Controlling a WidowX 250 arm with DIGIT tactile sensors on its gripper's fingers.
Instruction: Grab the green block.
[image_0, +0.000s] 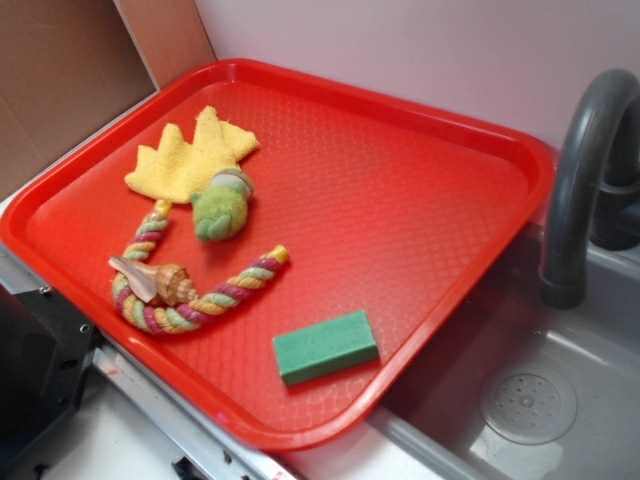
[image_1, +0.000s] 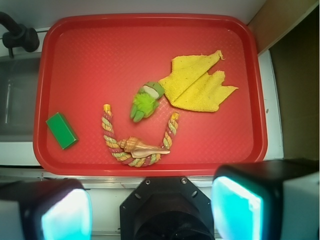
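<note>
The green block (image_0: 326, 346) lies flat on the red tray (image_0: 400, 200), near its front right edge; in the wrist view the block (image_1: 61, 130) sits at the tray's left side. My gripper (image_1: 150, 210) is high above the near edge of the tray (image_1: 90, 60), jaws wide apart and empty, with cyan pads (image_1: 235, 207) at the bottom of the wrist view. The gripper is out of the exterior view. The block is well clear of the jaws, up and to the left.
A striped rope toy (image_1: 112, 145), a fuzzy light-green toy (image_1: 145, 102), a seashell (image_1: 142, 147) and a yellow cloth (image_1: 197, 85) lie on the tray. A grey sink (image_0: 540, 400) with a dark faucet (image_0: 585, 150) adjoins the tray.
</note>
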